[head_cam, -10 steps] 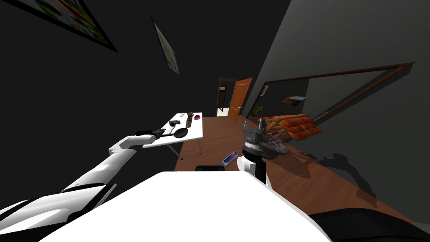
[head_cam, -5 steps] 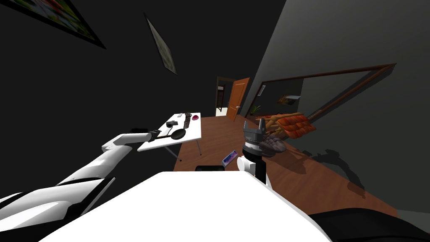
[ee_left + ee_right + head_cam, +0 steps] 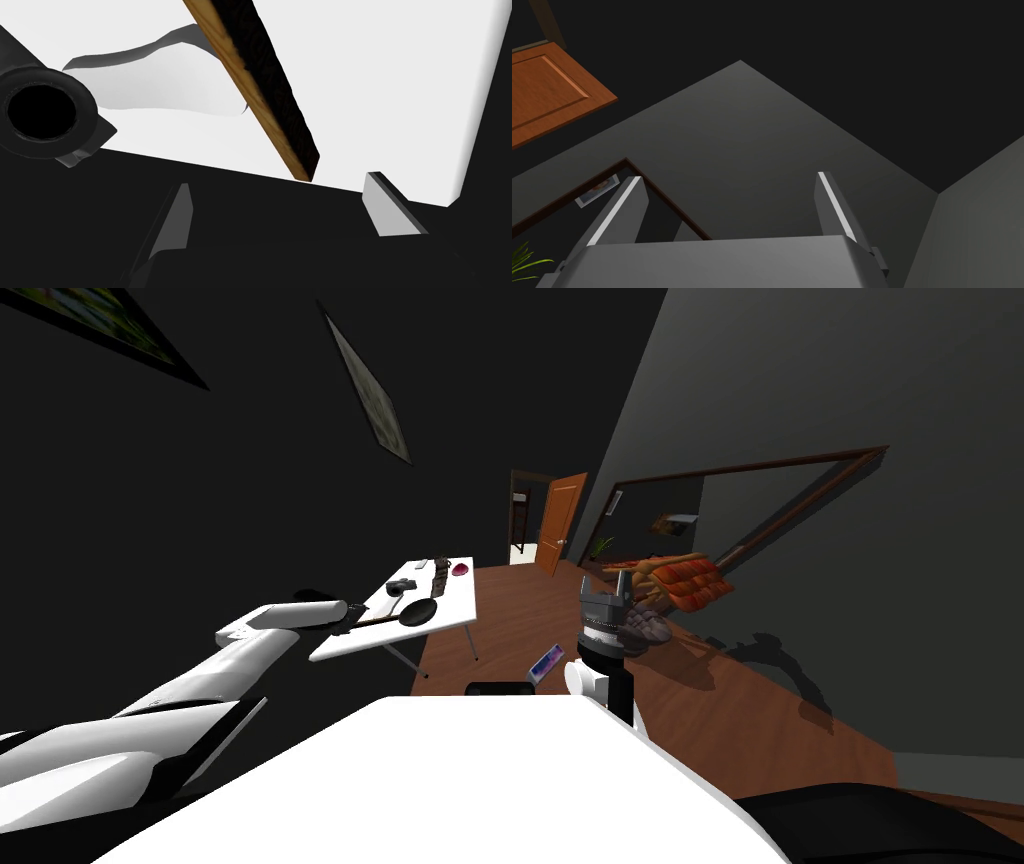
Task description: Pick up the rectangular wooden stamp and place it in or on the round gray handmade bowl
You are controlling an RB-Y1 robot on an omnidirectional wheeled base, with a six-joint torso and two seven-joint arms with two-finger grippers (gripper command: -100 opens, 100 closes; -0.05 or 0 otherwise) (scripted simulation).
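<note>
The stamp (image 3: 260, 85) is a long wooden strip with a black face, lying on the white table (image 3: 390, 75). Its near end stops at the table's edge, just beyond my left gripper (image 3: 282, 210), which is open and level with that end. In the head view the stamp (image 3: 380, 619) shows as a thin brown bar running to a dark round bowl (image 3: 420, 611). The left gripper (image 3: 358, 615) is at the table's (image 3: 455, 606) near left edge. My right gripper (image 3: 622, 580) is raised beside my chest, open and holding nothing (image 3: 727, 210).
A dark round object with a black hole (image 3: 42, 112) sits on the table beside the stamp. Farther along are a long dark patterned piece (image 3: 437, 576) and a small red thing (image 3: 461, 570). An orange-cushioned chair (image 3: 690, 583) and an open orange door (image 3: 557, 523) stand beyond.
The whole head view has shifted left, so I have moved. My left hand has drawn back a little along the stamp towards the table's near edge. The right arm is unchanged.
</note>
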